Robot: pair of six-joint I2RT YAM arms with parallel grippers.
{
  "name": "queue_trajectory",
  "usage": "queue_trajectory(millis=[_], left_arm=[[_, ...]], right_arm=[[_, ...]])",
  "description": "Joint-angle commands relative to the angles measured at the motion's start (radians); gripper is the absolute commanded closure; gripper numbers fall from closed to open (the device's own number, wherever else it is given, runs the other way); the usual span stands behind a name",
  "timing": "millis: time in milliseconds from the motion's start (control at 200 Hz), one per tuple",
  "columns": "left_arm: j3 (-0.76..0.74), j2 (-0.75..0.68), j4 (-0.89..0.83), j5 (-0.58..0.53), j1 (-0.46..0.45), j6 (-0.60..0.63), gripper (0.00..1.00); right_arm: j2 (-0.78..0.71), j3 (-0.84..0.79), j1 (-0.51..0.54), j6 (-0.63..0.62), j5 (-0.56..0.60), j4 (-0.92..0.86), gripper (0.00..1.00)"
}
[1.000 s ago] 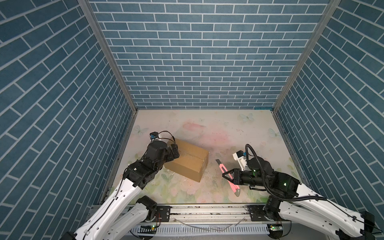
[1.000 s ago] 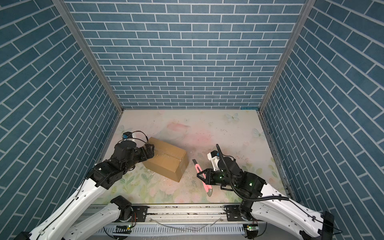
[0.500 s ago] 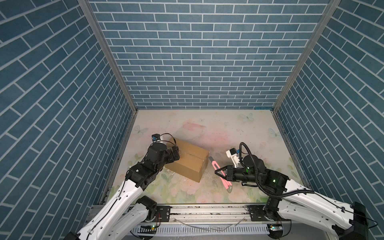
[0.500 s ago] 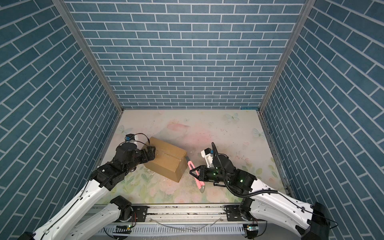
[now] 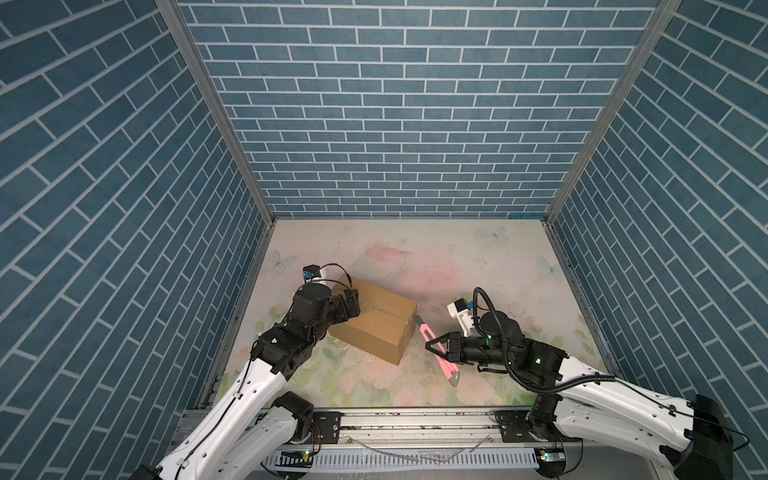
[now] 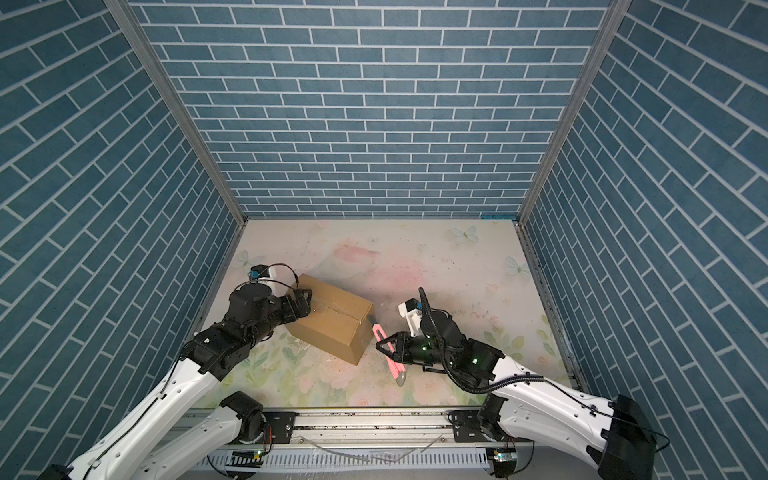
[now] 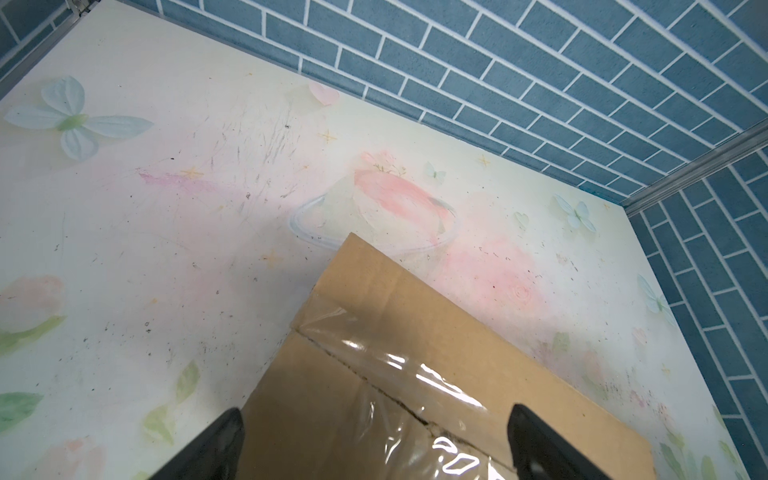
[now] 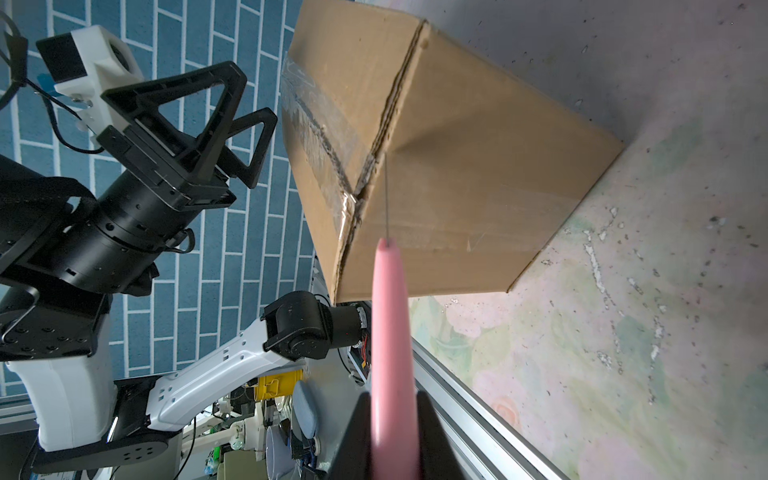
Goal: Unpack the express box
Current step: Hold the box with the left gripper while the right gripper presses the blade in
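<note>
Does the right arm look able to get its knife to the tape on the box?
Probably yes. The right gripper is shut on the knife, which points at the box, right beside the tape; nothing lies between, and the left gripper is at the other end.

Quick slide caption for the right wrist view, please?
Pink knife in the right gripper, blade pointed at the end seam of the box; open left gripper beside its taped top.
</note>
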Motion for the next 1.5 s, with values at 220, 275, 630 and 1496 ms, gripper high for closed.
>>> queue_trajectory(millis=[220, 275, 630, 1496], left_arm=[[-0.021, -0.021, 0.02, 0.015, 0.007, -0.016, 0.0], [-0.038, -0.023, 0.026, 0.019, 0.008, -0.022, 0.0], [-0.057, -0.035, 0.04, 0.033, 0.008, -0.039, 0.0], [-0.068, -0.047, 0.051, 0.034, 0.007, -0.053, 0.0]], right_arm=[[0.012, -0.024, 0.005, 0.038, -0.026, 0.09, 1.0], [0.012, -0.025, 0.006, 0.038, -0.027, 0.09, 1.0], [0.031, -0.031, 0.011, 0.048, -0.034, 0.116, 1.0], [0.005, -0.06, 0.023, 0.065, -0.019, 0.121, 1.0]])
